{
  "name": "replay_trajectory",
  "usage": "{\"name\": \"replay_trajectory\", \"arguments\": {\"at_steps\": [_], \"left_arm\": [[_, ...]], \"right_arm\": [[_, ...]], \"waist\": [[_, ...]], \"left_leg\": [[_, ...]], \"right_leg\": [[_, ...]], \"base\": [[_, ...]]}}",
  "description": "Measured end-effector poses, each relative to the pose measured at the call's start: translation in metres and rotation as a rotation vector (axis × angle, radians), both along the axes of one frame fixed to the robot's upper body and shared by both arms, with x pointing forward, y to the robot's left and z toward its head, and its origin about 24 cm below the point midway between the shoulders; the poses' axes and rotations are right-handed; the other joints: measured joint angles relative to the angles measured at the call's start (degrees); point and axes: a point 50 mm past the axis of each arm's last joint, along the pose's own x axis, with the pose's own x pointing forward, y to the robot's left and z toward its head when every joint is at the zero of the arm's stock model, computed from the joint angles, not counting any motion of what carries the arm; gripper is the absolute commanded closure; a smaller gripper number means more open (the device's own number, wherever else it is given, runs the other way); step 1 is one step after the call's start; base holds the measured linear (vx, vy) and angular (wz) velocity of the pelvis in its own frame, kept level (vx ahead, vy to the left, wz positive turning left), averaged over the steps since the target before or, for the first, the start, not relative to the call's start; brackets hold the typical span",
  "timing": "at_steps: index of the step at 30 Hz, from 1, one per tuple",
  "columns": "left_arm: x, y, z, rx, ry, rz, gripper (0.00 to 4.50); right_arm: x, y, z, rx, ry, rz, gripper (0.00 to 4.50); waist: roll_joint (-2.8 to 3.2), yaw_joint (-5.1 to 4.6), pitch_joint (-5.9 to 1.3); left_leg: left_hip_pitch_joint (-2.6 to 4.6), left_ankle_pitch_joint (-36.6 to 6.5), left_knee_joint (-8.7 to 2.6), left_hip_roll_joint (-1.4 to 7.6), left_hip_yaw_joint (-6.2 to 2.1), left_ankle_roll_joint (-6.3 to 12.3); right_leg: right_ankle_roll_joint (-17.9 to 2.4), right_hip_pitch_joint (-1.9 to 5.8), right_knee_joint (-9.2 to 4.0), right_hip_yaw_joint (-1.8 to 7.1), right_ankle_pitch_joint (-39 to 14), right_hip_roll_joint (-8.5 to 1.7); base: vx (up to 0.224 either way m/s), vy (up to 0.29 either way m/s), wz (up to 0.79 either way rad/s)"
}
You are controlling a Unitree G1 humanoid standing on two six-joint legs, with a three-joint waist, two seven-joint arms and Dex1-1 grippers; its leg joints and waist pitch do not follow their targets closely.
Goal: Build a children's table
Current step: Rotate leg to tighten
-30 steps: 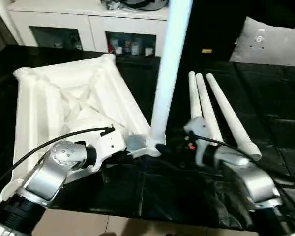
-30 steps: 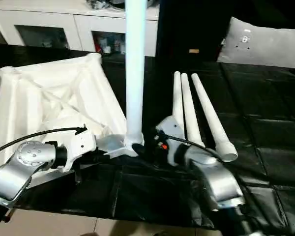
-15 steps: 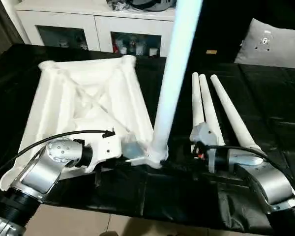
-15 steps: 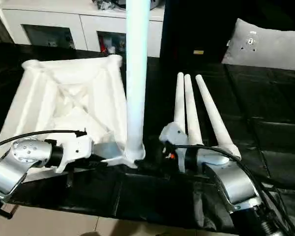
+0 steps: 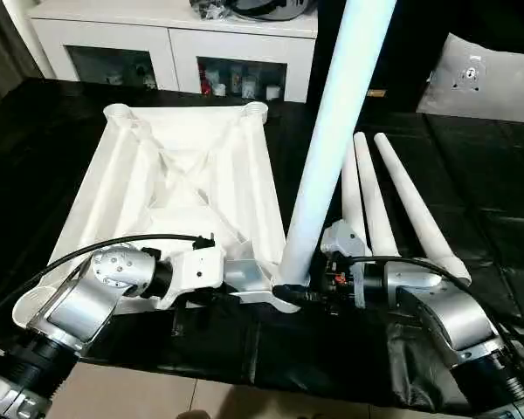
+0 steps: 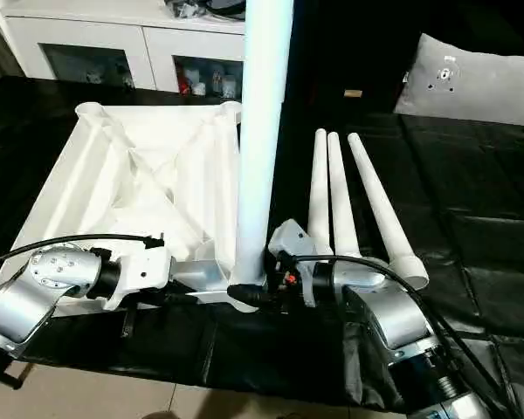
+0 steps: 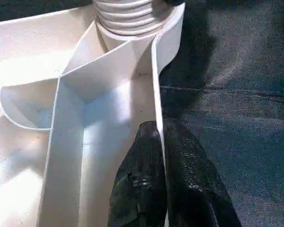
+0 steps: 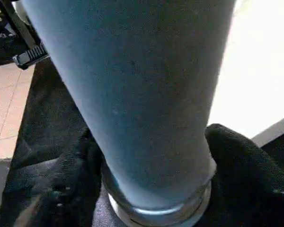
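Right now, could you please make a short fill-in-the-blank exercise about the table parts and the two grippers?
1. ___ loose legs lie on the black surface.
2. The upright leg stands in a ___ socket of the table top.
3. The left gripper pinches a thin ___ of the top.
4. The right gripper has one finger on each side of the upright ___.

Missing words: three; corner; rib; leg

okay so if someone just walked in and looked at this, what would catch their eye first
Probably the tall white leg standing upright in the near corner socket of the upside-down table top, with the right gripper around its base. Next, the three spare legs lying side by side on the black cover to the right.
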Motion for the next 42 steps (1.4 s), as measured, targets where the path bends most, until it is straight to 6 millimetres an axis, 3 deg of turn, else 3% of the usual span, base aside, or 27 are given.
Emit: {"name": "replay_trajectory", "arguments": {"at_steps": [5, 11, 14, 17, 21, 25, 29, 32, 42], "left_arm": [[0.0, 0.001, 0.0, 0.0, 0.0, -0.002, 4.5], [-0.005, 0.005, -0.002, -0.04, 0.052, 0.067, 4.5], [-0.01, 0.006, -0.004, -0.055, 0.058, 0.124, 4.5], [-0.013, 0.003, -0.006, -0.073, 0.05, 0.234, 4.5], [-0.012, -0.017, -0.013, -0.132, 0.054, 0.429, 4.5], [-0.004, -0.041, -0.016, -0.148, 0.019, 0.571, 4.5], [-0.001, -0.052, -0.016, -0.132, -0.011, 0.614, 4.5], [0.001, -0.056, -0.016, -0.123, -0.026, 0.622, 4.5], [0.005, -0.056, -0.013, -0.104, -0.053, 0.567, 4.5]], "right_arm": [[0.0, 0.001, -0.001, 0.007, -0.003, 0.0, 1.66], [-0.002, 0.005, -0.004, 0.04, 0.007, -0.028, 1.76], [-0.003, 0.012, -0.006, 0.067, 0.021, -0.076, 1.76], [0.002, 0.024, -0.011, 0.097, 0.046, -0.191, 1.76], [0.019, 0.031, -0.015, 0.106, 0.048, -0.403, 1.76], [0.039, 0.038, -0.017, 0.099, 0.052, -0.567, 1.76], [0.047, 0.041, -0.019, 0.087, 0.058, -0.634, 1.77], [0.048, 0.04, -0.019, 0.093, 0.062, -0.657, 1.04], [0.043, 0.026, -0.02, 0.079, 0.029, -0.615, 0.21]], "waist": [[0.0, -0.05, 0.0], [0.0, -0.42, -0.03], [-0.05, -0.99, -0.08], [-0.14, -2.23, -0.13], [-0.19, -3.07, -0.15], [-0.22, -2.89, -0.16], [-0.24, -2.81, -0.17], [-0.25, -2.73, -0.19], [-0.05, -1.58, -0.07]], "left_leg": [[0.02, 0.0, 0.02, 0.01, 0.0, -0.01], [0.04, 0.0, 0.01, 0.04, 0.03, 0.0], [0.11, 0.0, 0.02, 0.07, 0.07, -0.04], [0.31, 0.0, 0.02, 0.12, 0.07, -0.44], [0.62, 0.3, 0.02, 0.12, 0.09, -0.56], [0.74, 0.5, 0.01, 0.13, 0.08, -0.48], [0.75, 0.5, 0.02, 0.12, 0.03, -0.46], [0.76, 0.6, 0.01, 0.12, 0.03, -0.29], [0.57, 0.6, -0.2, 0.13, -0.05, -0.28]], "right_leg": [[0.0, 0.0, 0.06, -0.01, 0.0, 0.0], [0.0, 0.0, 0.07, -0.01, 0.0, 0.02], [-0.1, 0.02, 0.1, -0.01, 0.0, 0.03], [-0.3, 0.11, 0.14, -0.01, 0.1, 0.08], [-0.1, 0.35, 0.1, -0.02, 0.1, 0.07], [0.0, 0.5, 0.04, -0.04, 0.1, 0.06], [0.0, 0.61, -0.11, -0.09, 0.1, 0.06], [0.0, 0.68, -0.15, -0.08, 0.1, 0.05], [0.0, 0.56, -0.14, -0.19, 0.2, 0.05]], "base": [[0.0, 0.0, 0.0], [0.0, 0.0, 0.0], [0.0, 0.0, 0.0], [0.0, 0.0, 0.0], [0.0, 0.0, 0.0], [0.0, 0.0, 0.0], [0.0, 0.0, 0.0], [0.0, 0.0, 0.0], [0.0, 0.0, 0.0]]}}
